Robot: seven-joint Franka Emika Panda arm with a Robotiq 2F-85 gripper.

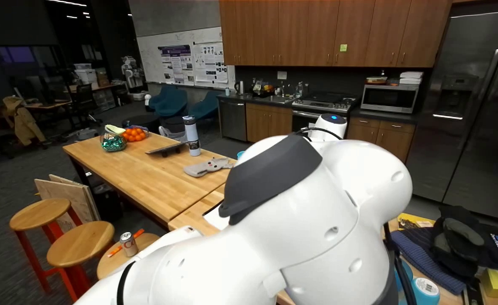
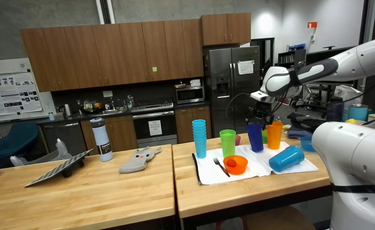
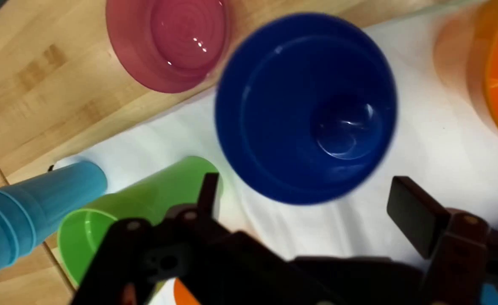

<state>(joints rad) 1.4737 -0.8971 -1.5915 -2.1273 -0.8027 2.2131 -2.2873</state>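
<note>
Centre gripper (image 3: 310, 202), spread wide and gripping nothing, on blue cup (image 3: 299, 114), standing on cloth (image 2: 208, 172) between green cup (image 2: 228, 143) and orange cup (image 2: 274, 136); then lower straight, squeeze gently, avoid brushing either.

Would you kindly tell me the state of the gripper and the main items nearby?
Gripper: open, holding nothing.
Dark blue cup: mouth up, seemingly tilted.
Light blue cups: nested, standing.
Green cup: upright.
Orange cup: upright.
Mid-blue cup: on its side.
Orange bowl: upright, reddish object inside.
</note>
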